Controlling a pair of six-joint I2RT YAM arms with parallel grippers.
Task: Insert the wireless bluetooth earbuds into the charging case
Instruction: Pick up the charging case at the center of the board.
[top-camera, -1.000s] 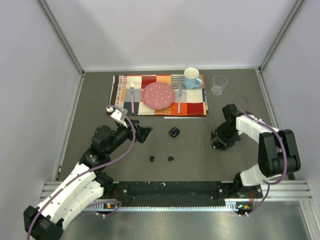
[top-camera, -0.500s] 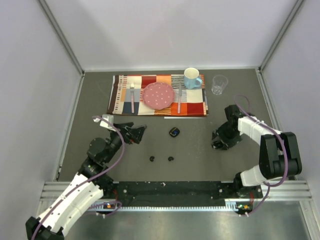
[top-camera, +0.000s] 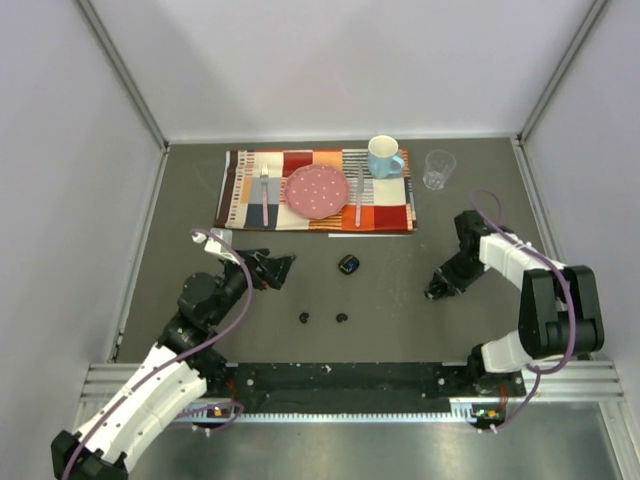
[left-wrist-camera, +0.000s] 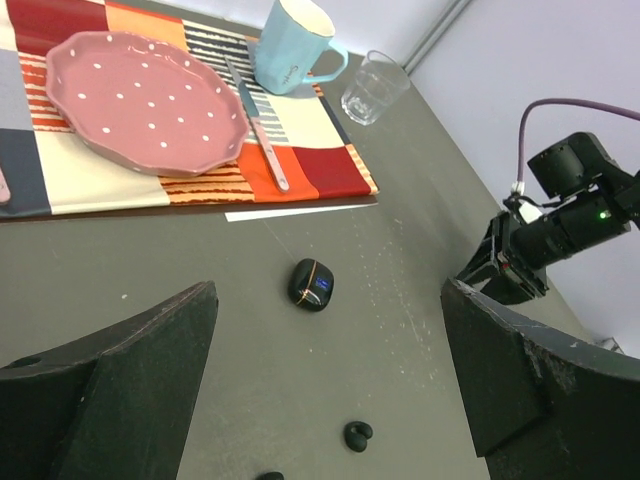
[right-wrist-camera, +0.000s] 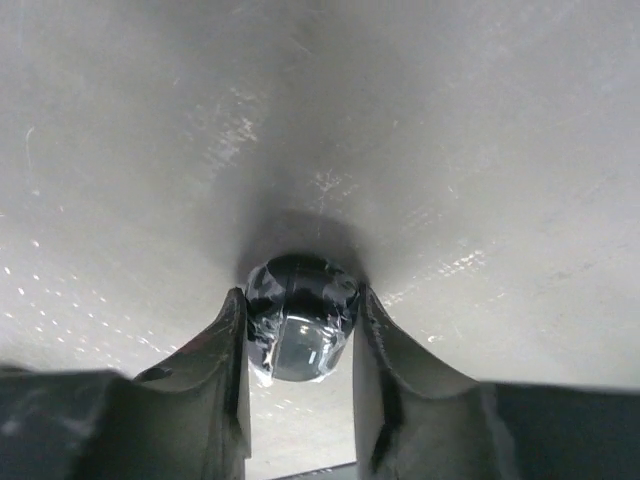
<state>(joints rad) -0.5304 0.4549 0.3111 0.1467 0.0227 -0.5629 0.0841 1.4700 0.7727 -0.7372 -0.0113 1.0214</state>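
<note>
Grasp step, right side. Right hand is down at the dark grey desk, mid-right of the overhead view. Its fingers are pressed against both sides of a small glossy black rounded piece sitting on the desk. It reads as something other than the two earbuds, but the wrist view alone won't rule out a second case, so can't tell.

Left hand is spread wide, holding nothing, hovering left of centre and facing the black oval charging case mid-frame. A tiny black earbud and a second earbud lie loose on the desk just below the case, apart from each other. The case lid is down.

How I'd run it:
- The piece is round and slick and contact looks close to the fingertips, so it could squirt out forward. Squeeze gently and confirm it sits behind the tips.
- Lift straight up before any sideways travel.
- Carry low toward the case, staying clear of the striped placemat with the pink dotted plate, blue mug and clear glass at the top.
- The left hand could brace the case so it doesn't skate during insertion.
- Check what the piece is first; it isn't clear from here.
</note>
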